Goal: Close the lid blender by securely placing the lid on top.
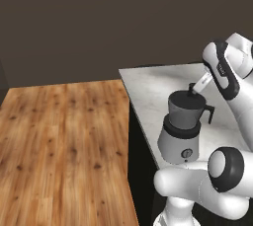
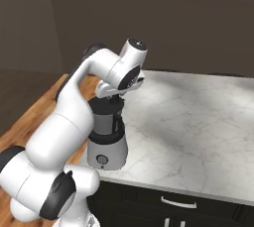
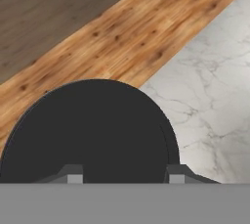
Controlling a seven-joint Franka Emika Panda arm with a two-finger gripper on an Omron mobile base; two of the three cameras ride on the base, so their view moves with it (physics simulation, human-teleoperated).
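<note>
- You had a wooden floor (image 1: pixel 64 151) spread across the left of the left base view, running up to the dark cabinet front below the surface.
- Your surface (image 2: pixel 198 132) was white marble with grey veins, and the cabinet under it showed a pale handle (image 2: pixel 175 202) in the right base view.
- Your white arm (image 2: pixel 69 122) rose from the base and bent over the near left corner of the surface, its wrist directly above the blender.
- The blender (image 1: pixel 184 126) stood upright close to the surface's front edge and near its left edge: silver-grey base with a small round dial facing front, black collar, translucent grey jar, black handle sticking out to the right in the left base view.
- The lid (image 3: pixel 90 130) appeared in the hand view as a flat black disc right under the hand, wood floor and marble showing beyond its rim; in the left base view the jar's mouth looked dark and covered, the lid level with the rim, though you could not tell whether it was fully seated.
- Your gripper (image 3: pixel 124 175) was pressed in on the lid from above, its two dark fingertips (image 3: pixel 73 175) rising at the disc's near edge; the knob itself was hidden between them.
</note>
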